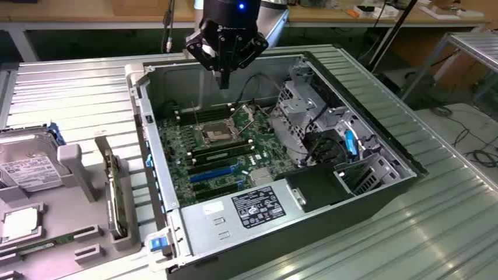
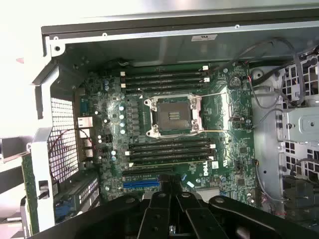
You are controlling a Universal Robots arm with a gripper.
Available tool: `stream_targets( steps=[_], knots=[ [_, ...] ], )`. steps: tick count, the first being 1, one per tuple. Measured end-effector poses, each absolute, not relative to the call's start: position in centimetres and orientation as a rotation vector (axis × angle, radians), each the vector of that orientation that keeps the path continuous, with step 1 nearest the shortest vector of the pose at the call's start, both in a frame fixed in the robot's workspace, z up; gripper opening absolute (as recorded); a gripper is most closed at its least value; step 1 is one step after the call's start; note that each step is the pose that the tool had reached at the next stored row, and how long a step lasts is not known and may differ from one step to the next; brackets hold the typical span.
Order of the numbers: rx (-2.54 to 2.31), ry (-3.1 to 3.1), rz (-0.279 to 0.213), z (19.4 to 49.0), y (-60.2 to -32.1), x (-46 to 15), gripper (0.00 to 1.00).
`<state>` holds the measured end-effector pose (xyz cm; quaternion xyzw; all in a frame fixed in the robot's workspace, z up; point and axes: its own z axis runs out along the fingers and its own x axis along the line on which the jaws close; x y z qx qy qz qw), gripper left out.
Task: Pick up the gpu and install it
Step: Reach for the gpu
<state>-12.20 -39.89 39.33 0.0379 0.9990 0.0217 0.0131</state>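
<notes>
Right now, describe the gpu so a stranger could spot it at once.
Find the open computer case; a grey holder lies beside it on the exterior view's left. The gpu is the thin long card standing on edge there, unlike the boxy, white-labelled hard drive.

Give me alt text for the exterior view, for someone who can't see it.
A robot arm's claw, shut and empty, hangs above an open computer case, its green motherboard exposed. The gpu stands on edge in a grey holder at the exterior view's left, near a hard drive.
</notes>
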Motion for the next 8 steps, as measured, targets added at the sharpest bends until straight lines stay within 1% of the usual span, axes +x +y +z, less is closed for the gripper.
stream_targets(
  steps=[8],
  knots=[
    [0.118, 3.112, 0.068, 39.33, -39.89, -12.2, 0.11]
  ],
)
